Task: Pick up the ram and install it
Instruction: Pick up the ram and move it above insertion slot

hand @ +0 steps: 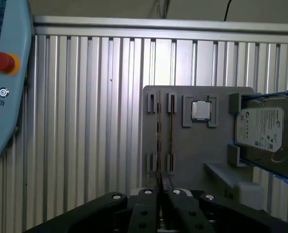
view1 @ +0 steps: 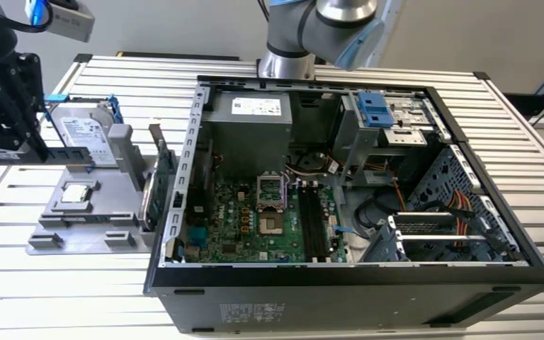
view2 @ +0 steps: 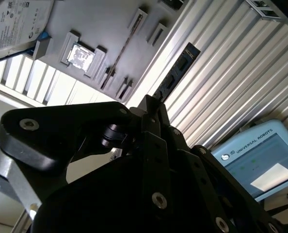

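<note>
The ram stands edge-on in a slot of the grey holder tray, next to the CPU. In the second wrist view the ram is a thin dark line across the tray. In the exterior view it is a slim stick beside the green card. My gripper hangs well above the tray with its fingers drawn together and another ram stick held between them. It is a black shape at the exterior view's left, and its fingertips point at the tray.
A green card with a metal bracket stands right beside the ram. A hard drive in a blue frame leans at the tray's far end. The open computer case shows dark memory slots on its motherboard. A teach pendant lies on the slatted table.
</note>
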